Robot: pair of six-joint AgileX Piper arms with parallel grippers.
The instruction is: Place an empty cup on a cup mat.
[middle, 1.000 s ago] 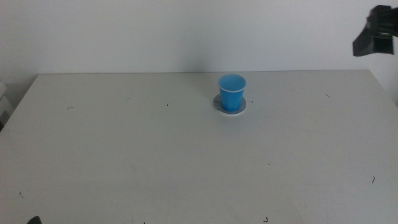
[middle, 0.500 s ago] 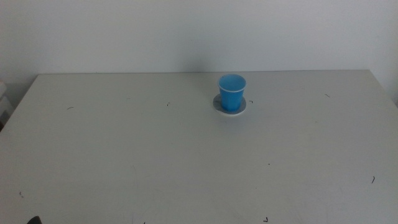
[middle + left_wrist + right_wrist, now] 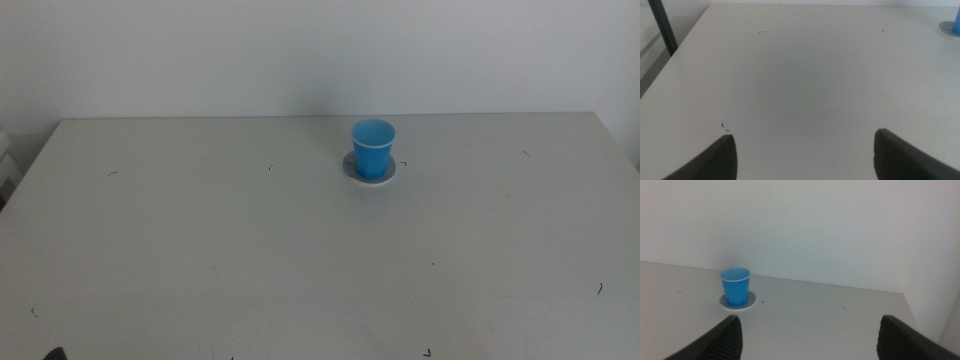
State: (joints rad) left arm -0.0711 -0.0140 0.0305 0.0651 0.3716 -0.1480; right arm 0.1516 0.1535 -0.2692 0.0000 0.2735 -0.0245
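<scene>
The bright blue cup (image 3: pixel 373 149) stands upright on the round cup mat (image 3: pixel 386 176), at the back middle of the table (image 3: pixel 300 260). The mat's white edge shows around the cup's base. The right wrist view shows the cup (image 3: pixel 735 286) and mat (image 3: pixel 750 301) from a distance; my right gripper (image 3: pixel 810 320) is open, empty and well away from them. My left gripper (image 3: pixel 804 137) is open and empty over the table's front left. In the left wrist view only a sliver of the cup (image 3: pixel 957 22) and mat (image 3: pixel 946 27) shows. Neither arm shows near the cup in the middle view.
A white wall (image 3: pixel 300 50) stands behind the table. A dark post (image 3: pixel 662 27) stands beyond the table's left edge. A small dark tip (image 3: pixel 52 354) shows at the middle view's bottom left edge. Small dark specks mark the tabletop.
The dark end of the right arm, seen at the middle view's top right one second ago, has left the view. The cup and mat have not moved.
</scene>
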